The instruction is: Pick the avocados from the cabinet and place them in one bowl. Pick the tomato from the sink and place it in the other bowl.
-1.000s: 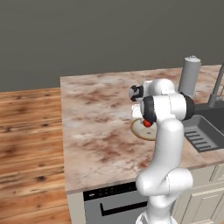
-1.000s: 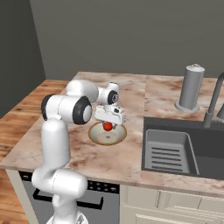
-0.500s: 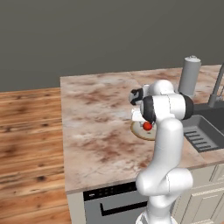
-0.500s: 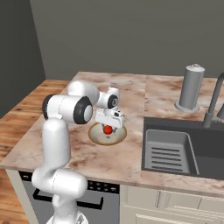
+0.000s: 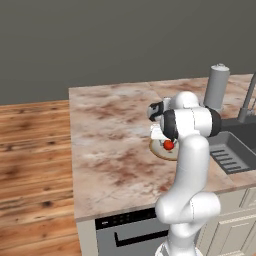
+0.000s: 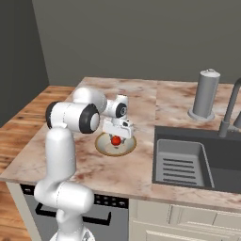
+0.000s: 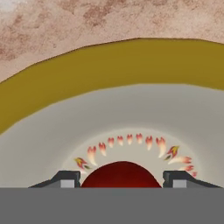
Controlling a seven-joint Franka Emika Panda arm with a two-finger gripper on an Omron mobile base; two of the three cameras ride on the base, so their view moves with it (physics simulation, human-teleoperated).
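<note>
I see the tomato (image 7: 121,174) grasped between the fingertips (image 7: 65,179) of my tool (image 6: 116,140), directly over the cream bowl (image 6: 102,146); the bowl sits mid-desk (image 6: 141,101), clear of the desk's edges, the sink (image 6: 207,155) well apart.

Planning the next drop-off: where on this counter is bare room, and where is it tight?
Free: the marble counter left of the cream bowl, out to its edges. Crowded: over the bowl, where the end effector holds the tomato, and by the sink and grey canister.
</note>
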